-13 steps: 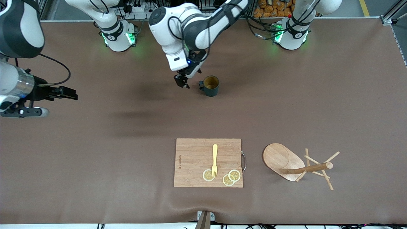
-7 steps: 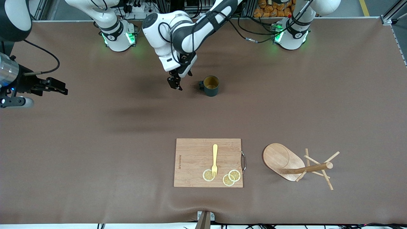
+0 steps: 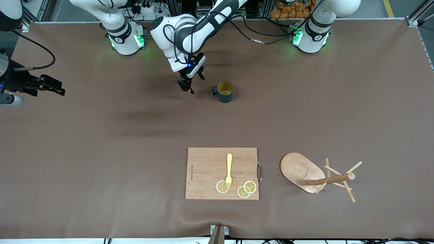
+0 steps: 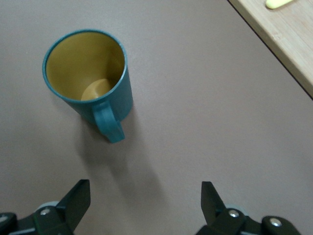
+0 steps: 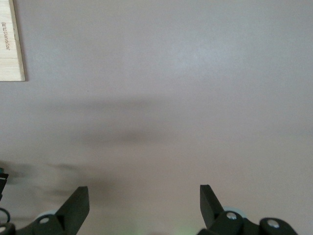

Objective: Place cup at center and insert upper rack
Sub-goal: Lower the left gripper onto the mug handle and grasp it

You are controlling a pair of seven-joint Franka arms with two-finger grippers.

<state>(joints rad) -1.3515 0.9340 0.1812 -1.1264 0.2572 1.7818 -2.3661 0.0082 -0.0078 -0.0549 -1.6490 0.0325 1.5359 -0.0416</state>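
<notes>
The dark teal cup with a mustard-yellow inside stands upright on the table, its handle pointing toward the right arm's end; it also shows in the left wrist view. My left gripper is open and empty, low beside the cup's handle, apart from it. The wooden mug tree stands upright toward the left arm's end, nearer to the front camera. My right gripper is open and empty over the table's right-arm end.
A rectangular wooden cutting board lies beside the mug tree, with a yellow fork and lemon slices on it. Its edge shows in the left wrist view and the right wrist view.
My left gripper has drawn a little away from the cup toward the right arm's end. My right gripper has pulled back toward the table's edge. The cup has not moved.
</notes>
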